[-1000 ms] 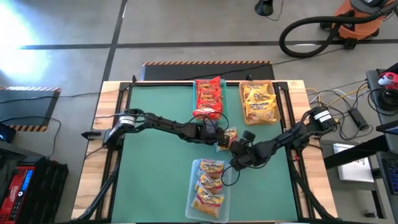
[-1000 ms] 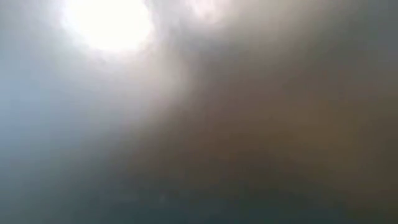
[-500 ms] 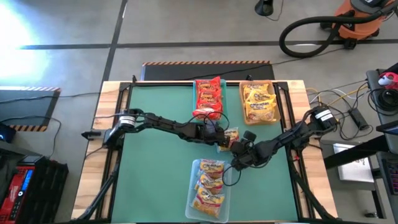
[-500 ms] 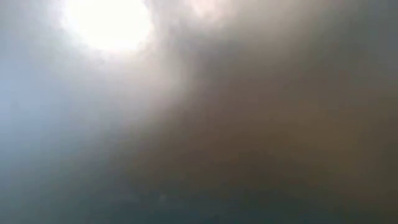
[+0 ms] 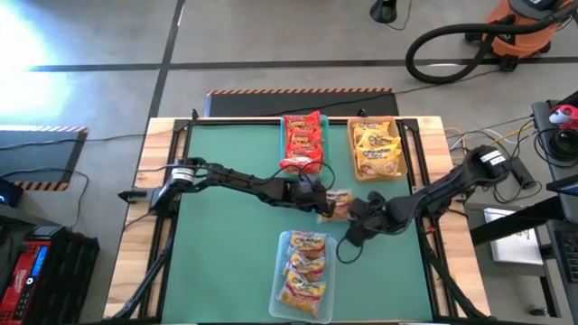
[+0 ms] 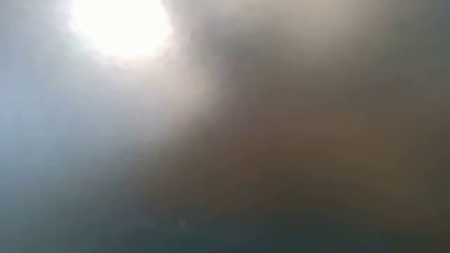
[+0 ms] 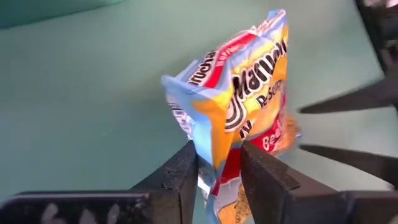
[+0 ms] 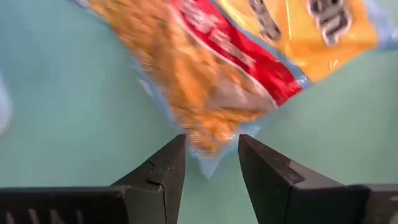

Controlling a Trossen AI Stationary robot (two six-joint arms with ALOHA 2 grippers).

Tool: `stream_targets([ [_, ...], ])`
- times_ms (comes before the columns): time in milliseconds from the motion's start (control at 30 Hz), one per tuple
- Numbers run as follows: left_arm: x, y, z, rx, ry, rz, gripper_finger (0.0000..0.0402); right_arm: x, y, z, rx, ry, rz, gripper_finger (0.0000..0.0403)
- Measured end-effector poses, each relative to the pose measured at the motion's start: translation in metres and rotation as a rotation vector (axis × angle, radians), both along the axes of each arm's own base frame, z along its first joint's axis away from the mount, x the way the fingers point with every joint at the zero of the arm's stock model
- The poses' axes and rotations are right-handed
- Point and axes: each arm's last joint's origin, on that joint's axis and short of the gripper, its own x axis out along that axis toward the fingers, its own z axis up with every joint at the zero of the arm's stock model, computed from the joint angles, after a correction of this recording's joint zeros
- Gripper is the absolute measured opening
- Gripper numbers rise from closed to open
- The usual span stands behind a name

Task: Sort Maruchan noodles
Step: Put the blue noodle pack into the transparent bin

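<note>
- The green table carries three groups of noodles: a clear bin of yellow-orange packets at the near edge, a red pile and a yellow pile side by side at the far edge.
- The left gripper reaches to mid-table; in the left wrist view its two fingers pinch the edge of a yellow-orange Maruchan packet, which stands tilted up above the green surface.
- The right gripper sits just beside that packet, on the other side; in the right wrist view its jaws stand parted with the packet's end just beyond the tips, not clamped.
- The low view shows only haze.
</note>
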Motion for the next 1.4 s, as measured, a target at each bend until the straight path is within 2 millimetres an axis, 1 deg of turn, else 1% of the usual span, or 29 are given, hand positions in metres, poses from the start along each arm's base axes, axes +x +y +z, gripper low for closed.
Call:
stream_targets([
  [200, 0.002, 0.000, 0.006, 0.029, -0.034, -0.030, 0.0078, -0.011, -0.002, -0.026, 0.040, -0.060, -0.118, 0.0139],
  [300, 0.002, 0.000, 0.007, 0.045, -0.042, -0.042, 0.0076, -0.012, -0.004, -0.033, 0.035, -0.123, -0.165, 0.0139],
  [467, 0.003, -0.006, 0.011, 0.088, -0.058, -0.087, 0.0076, -0.012, -0.006, -0.034, 0.003, -0.166, -0.204, 0.0139],
  [633, 0.006, -0.014, 0.017, 0.087, -0.107, -0.211, 0.0076, -0.012, -0.006, -0.035, -0.018, -0.162, -0.182, 0.0139],
  [800, 0.006, -0.019, 0.018, 0.086, -0.113, -0.296, 0.0082, -0.012, -0.006, -0.040, -0.049, -0.141, -0.169, 0.0139],
  [967, 0.006, -0.021, 0.017, 0.106, -0.104, -0.339, 0.0109, -0.012, -0.007, -0.048, -0.069, -0.109, -0.168, 0.0139],
  [1133, 0.006, -0.020, 0.016, 0.139, -0.096, -0.357, 0.0151, -0.012, -0.006, -0.053, -0.078, -0.090, -0.167, 0.0138],
  [1300, 0.007, -0.018, 0.012, 0.191, -0.081, -0.329, 0.0195, -0.010, -0.006, -0.055, -0.089, -0.087, -0.151, 0.0138],
  [1400, 0.009, -0.018, 0.008, 0.196, -0.092, -0.319, 0.0215, -0.010, -0.007, -0.055, -0.104, -0.091, -0.144, 0.0138],
])
